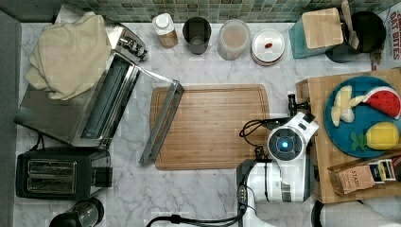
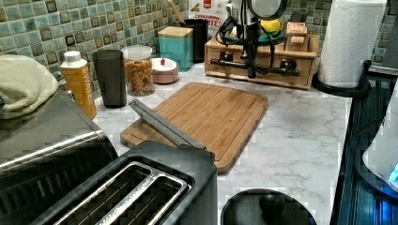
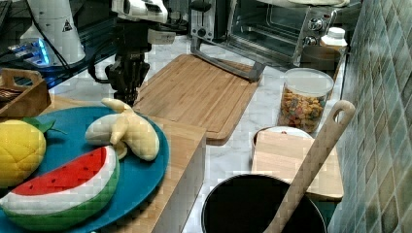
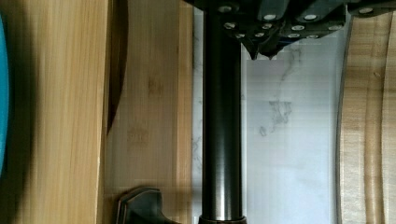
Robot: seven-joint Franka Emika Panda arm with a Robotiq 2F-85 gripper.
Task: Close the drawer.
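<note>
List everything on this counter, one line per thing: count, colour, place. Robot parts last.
Drawer: one, light wood with black bar handle, in the box at the left view's far end, front about flush with the box.
Plate: one, blue, on the box top, carrying toy fruit.
Cutting board: one, wooden, centre of the marble counter.
Toaster oven: one, silver, door down, at the top view's left, cream cloth on top.
Toaster: one, black, top view's lower left.
Cereal jar: one, clear, by the tiled wall.
Black cup: one, beside the jar.
Orange bottle: one, white cap.
Paper towel roll: one, white, black stand.
Gripper: one, black, at the handle.
</note>
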